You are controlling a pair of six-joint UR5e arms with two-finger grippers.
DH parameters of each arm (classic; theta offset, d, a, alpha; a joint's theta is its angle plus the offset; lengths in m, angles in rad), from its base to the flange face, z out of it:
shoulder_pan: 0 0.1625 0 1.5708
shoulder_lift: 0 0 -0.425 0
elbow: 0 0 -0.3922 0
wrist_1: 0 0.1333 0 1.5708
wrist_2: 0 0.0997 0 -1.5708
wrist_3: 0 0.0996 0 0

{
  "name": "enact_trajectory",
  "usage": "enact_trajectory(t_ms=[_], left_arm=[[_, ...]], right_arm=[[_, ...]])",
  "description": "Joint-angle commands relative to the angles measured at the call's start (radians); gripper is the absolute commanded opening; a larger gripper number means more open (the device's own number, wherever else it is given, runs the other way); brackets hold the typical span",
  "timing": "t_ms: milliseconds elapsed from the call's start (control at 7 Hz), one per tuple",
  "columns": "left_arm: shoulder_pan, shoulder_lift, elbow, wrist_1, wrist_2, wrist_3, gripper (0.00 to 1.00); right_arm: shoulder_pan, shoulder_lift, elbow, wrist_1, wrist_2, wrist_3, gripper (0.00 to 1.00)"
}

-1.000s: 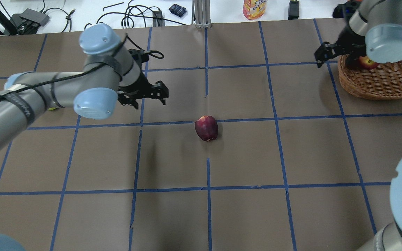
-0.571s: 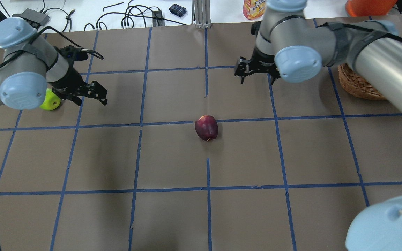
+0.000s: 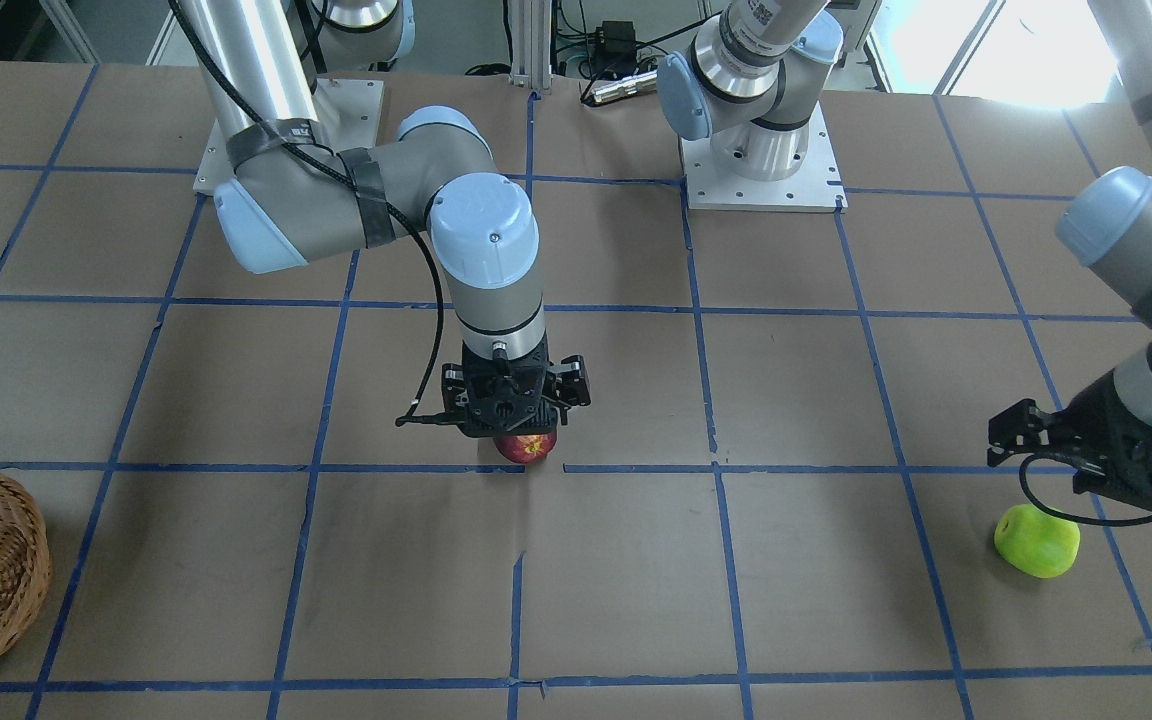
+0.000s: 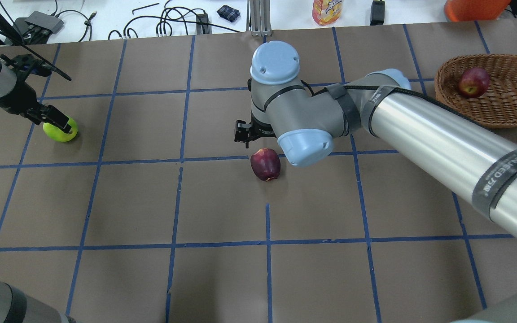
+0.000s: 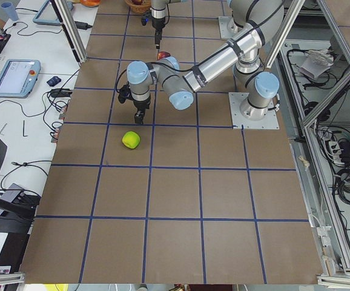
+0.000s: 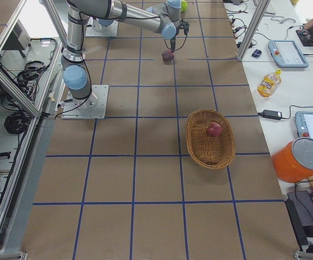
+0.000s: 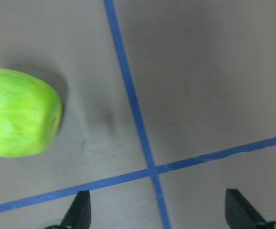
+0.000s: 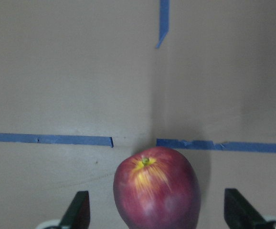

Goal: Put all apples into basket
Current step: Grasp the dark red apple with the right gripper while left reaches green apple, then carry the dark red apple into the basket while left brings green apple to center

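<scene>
Wicker basket (image 4: 501, 114) holding one red apple (image 4: 474, 82), right fingers (image 8: 78, 212) apart above maroon apple (image 4: 265, 165), left fingers (image 7: 78, 214) apart near green apple (image 4: 63, 133).

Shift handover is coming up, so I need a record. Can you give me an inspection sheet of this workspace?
Surface: brown table, blue tape grid.
Job's things: red apple in basket; dark apple mid-table; green apple near table's left end.
Clutter: bottle, orange tub on far bench.
Grippers: right gripper open over dark apple; left gripper open, beside green apple.
Cables: loose wires on bench.
Surroundings: metal frame, tablets on bench.
</scene>
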Motion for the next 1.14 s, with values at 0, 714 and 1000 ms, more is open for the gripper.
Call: enact_trajectory(t_ms=[0, 714, 1000], left_arm=[[0.012, -0.119, 0.108, -0.005, 0.032, 0.078, 1.00], [0.013, -0.224, 0.118, 0.024, 0.030, 0.104, 0.28], [-0.025, -0.180, 0.116, -0.011, 0.035, 0.099, 0.00]], right_arm=[[0.030, 0.026, 0.097, -0.132, -0.007, -0.218, 1.00], [0.030, 0.090, 0.116, -0.297, -0.018, -0.201, 0.80], [-0.006, 0.063, 0.102, -0.265, -0.012, -0.189, 0.54]])
